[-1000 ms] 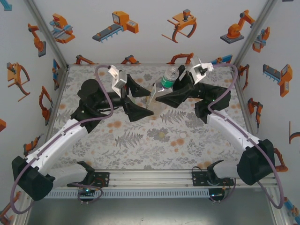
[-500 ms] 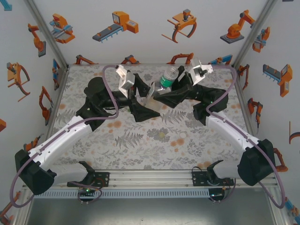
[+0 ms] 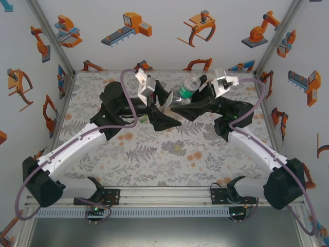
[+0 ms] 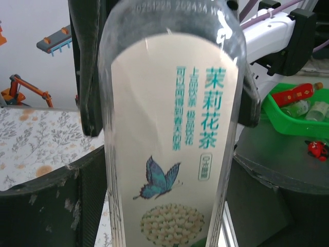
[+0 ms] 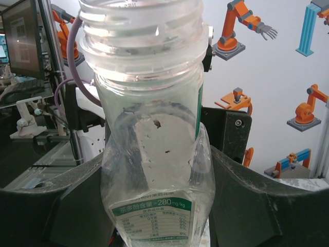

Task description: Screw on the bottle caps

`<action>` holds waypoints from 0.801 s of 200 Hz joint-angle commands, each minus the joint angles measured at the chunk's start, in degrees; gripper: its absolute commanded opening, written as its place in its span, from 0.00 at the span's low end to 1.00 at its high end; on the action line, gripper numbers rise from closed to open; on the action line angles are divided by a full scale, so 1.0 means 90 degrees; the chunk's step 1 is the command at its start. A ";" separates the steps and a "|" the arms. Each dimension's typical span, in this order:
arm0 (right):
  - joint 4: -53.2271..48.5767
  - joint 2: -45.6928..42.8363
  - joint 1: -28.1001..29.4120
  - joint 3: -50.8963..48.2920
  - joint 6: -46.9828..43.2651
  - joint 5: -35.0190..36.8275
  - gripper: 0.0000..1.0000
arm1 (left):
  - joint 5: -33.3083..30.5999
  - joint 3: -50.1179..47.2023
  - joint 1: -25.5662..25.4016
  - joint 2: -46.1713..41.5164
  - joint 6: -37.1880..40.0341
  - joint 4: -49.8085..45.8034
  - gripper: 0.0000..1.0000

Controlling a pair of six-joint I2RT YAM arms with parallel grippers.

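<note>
Bottle (image 3: 184, 91): 1, clear, white-green label, threaded neck bare. Held tilted over far middle of table (image 3: 154, 159). Clamped below the neck between right gripper (image 5: 154, 206) fingers, wall dented. Flanked closely at labelled body by left gripper (image 4: 167, 206) fingers; contact impossible to tell.

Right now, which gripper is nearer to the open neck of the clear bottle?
Right. The right gripper clasps the clear bottle just below its neck; the left gripper flanks the labelled body, farther from the neck.
</note>
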 commanded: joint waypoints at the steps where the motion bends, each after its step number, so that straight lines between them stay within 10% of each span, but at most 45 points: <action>1: 0.0340 -0.0191 0.0045 -0.0086 -0.0178 0.0164 0.00 | 0.0041 0.0289 -0.0105 0.0065 0.0081 0.0262 0.73; 160: 0.0342 -0.0433 0.0052 -0.0228 -0.0251 0.0244 0.00 | 0.0041 0.0507 -0.0380 0.0227 0.0359 -0.0128 0.42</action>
